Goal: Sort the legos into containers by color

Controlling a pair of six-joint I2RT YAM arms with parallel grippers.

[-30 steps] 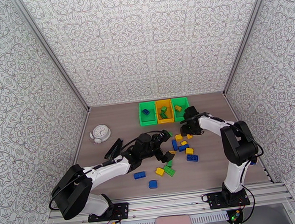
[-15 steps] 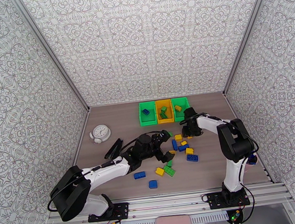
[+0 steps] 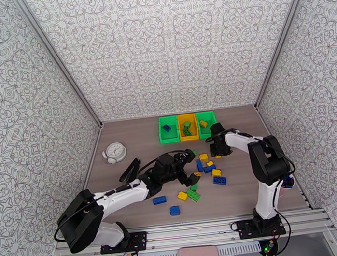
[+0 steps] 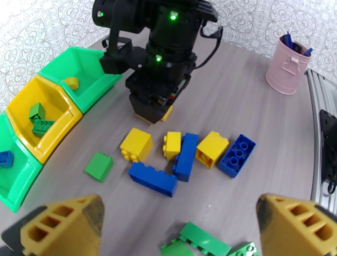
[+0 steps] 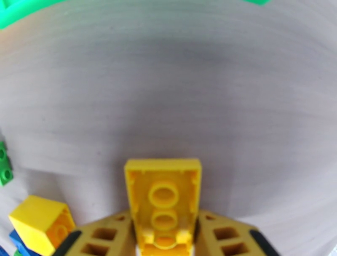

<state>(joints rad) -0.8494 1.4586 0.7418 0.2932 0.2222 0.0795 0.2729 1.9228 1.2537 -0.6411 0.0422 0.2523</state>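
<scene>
While most of the legos [image 3: 206, 166] lie loose on the table [image 3: 137, 197], sorting is judged barely begun.

**Top external view.** The containers are seen in a row at the far edge: the left green bin [image 3: 169, 139], the yellow bin [image 3: 189, 138] and the right green bin [image 3: 210, 115]. The right gripper [image 3: 218, 152] is lowered just near of the right green bin. The left gripper [image 3: 190, 167] is held over the left of the pile. Finger states cannot be read at this scale.

**Left wrist view.** The left gripper's fingers [image 4: 63, 225] are spread wide, with nothing between them. Bin contents, faint from above, are made plain here: a blue brick [image 4: 5, 159] in the left green bin, green bricks [image 4: 37, 120] in the yellow bin, a sorted yellow piece [image 4: 71, 83] in the right green bin. A pink cup [image 4: 285, 65] is shown at the table's right.

**Right wrist view.** What the other views largely hide is shown: a yellow brick [image 5: 163, 198] is pinched squarely between the two fingers [image 5: 109, 236], hollow underside towards the camera. Whether it is clear of the table cannot be told.

**Step in hand.** The yellow brick is judged bound for the right green bin, where yellow is already kept. It should be raised above the bin wall before being carried far, centred over that compartment, and released low, so that it is not dropped among the green bricks next door.
</scene>
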